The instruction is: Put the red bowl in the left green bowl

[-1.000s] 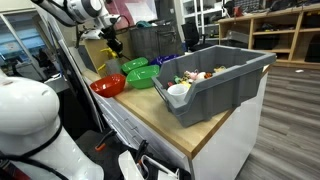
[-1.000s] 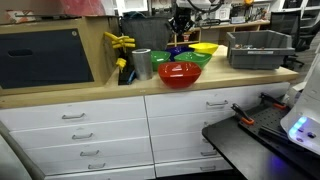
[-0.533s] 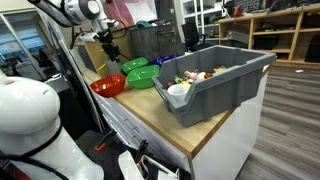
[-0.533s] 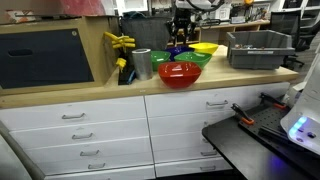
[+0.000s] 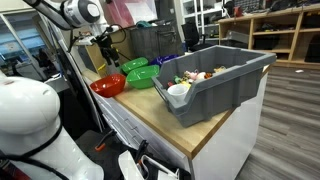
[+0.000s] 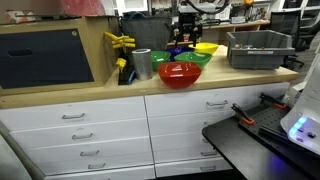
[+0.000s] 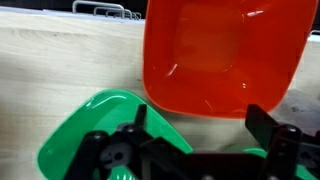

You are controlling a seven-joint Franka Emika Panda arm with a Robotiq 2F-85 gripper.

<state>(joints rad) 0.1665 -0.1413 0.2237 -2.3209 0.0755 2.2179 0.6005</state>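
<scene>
The red bowl (image 5: 108,85) (image 6: 180,73) sits upright on the wooden counter, and in the wrist view the red bowl (image 7: 222,52) fills the top. Behind it are two green bowls. The smaller, brighter left green bowl (image 5: 133,66) lies farther back, next to the wider green bowl (image 5: 144,78). A green bowl (image 7: 90,135) shows under the fingers at the lower left of the wrist view. My gripper (image 5: 106,45) (image 6: 183,28) (image 7: 200,115) hangs above the bowls, open, with nothing between its fingers.
A big grey bin (image 5: 215,75) full of small items takes up the near end of the counter (image 5: 150,110). A yellow bowl (image 6: 205,47) and a metal cup (image 6: 141,63) stand by the bowls. A tall dark grey bin (image 5: 150,40) stands behind them.
The arm has shifted a little above the bowls. The red bowl and the green bowls have stayed where they were.
</scene>
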